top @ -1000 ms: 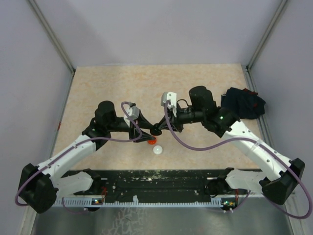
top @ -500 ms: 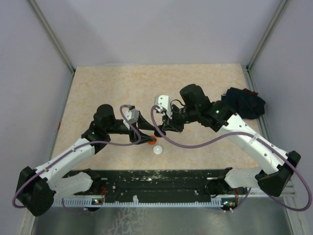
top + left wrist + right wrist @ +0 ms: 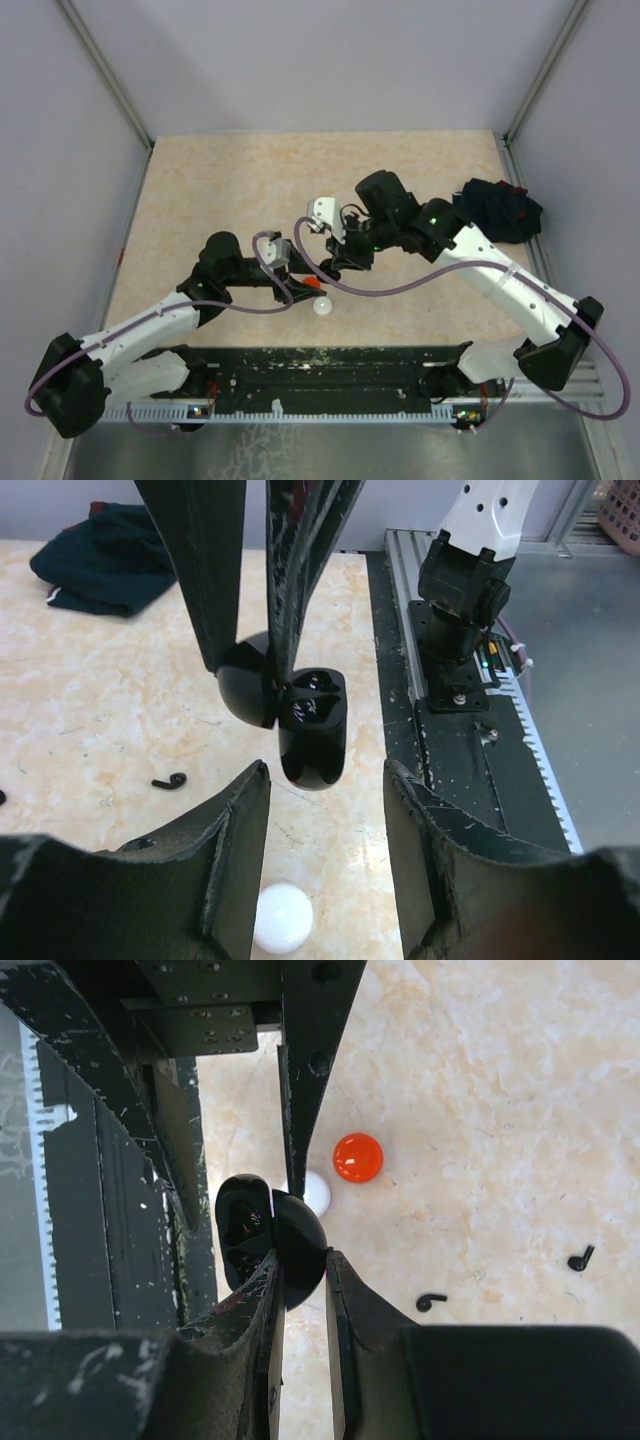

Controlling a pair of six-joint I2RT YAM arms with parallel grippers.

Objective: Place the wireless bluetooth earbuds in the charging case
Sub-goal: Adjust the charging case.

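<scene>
Black on black at the nearest point: left gripper [image 3: 325,775] about half spread, nothing pinched, its two fingers [image 3: 235,850] standing either side of the lower end of the charging case [image 3: 312,742], a gap at each side, so no contact to be seen. Below the gap between those fingers, down on the table [image 3: 90,720], a white disc [image 3: 282,918]; not part of the task.

Just ahead of the left tips, the case itself, hanging in the air and hinged open, two dark wells turned back toward the left gripper. Wells filled or empty: impossible to tell, too glossy and dark. Clamped on the round lid [image 3: 245,685] from the opposite side, the right gripper [image 3: 300,1260], closed down tight and carrying the whole case.

Past the right gripper's tips, low on the table, a red disc [image 3: 358,1157] just beside the white one. Further out to that gripper's side, one black earbud [image 3: 431,1302] and a second black earbud [image 3: 580,1258], loose on the table, well apart from the case. Farthest from both grippers, a dark navy cloth [image 3: 497,210] near the table's edge.

On progress, as a judgement: case lifted and opened, done. No bud in either gripper; the black pair not yet inserted. Red-orange and white buds not to be found in these views. Probably left to do: taking the case over with the left gripper, fetching a bud with the freed right one, seating it in a well, then repeating.
</scene>
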